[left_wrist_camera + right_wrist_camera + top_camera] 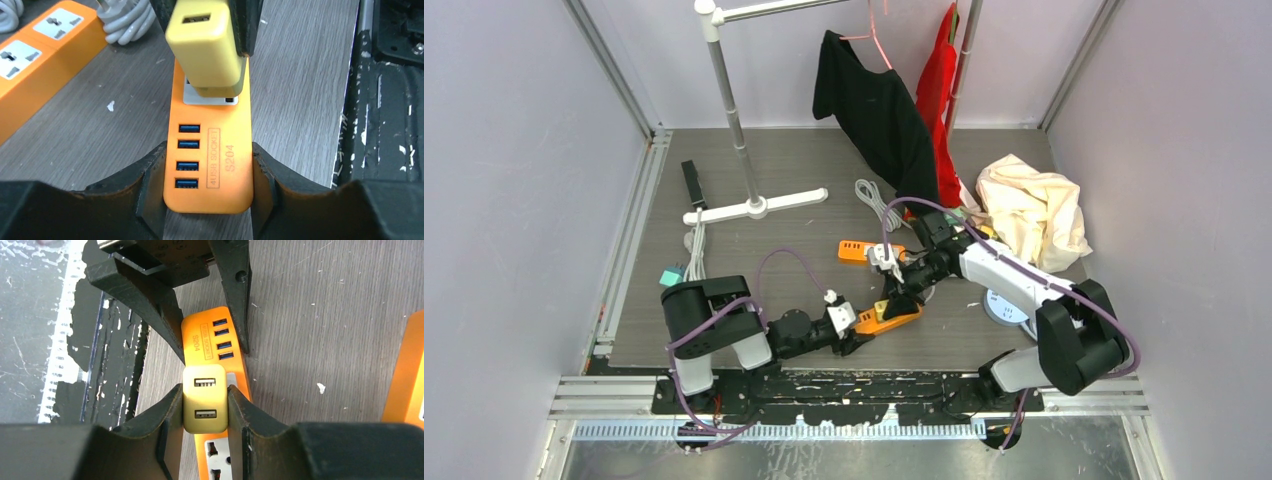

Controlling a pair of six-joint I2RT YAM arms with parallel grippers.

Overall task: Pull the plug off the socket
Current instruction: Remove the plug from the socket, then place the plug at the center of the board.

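Your left fingers (145,195), partway closed, brace the orange socket strip (212,165) on the bench (100,140), and your right fingers (170,415) clamp the yellow plug (203,399), which looks not yet out of its socket, so the pull remains.

orange socket strips (210,150): 2 | yellow plug (204,400): 1 | blue USB ports (188,144): 8 (4 on each strip) | plug's own USB ports (205,382): 2 | arms (1009,275): 2 | pincers (209,192): 2 | hanging garments (879,115): 2 | cream cloth (1034,210): 1 | clothes rack (734,110): 1
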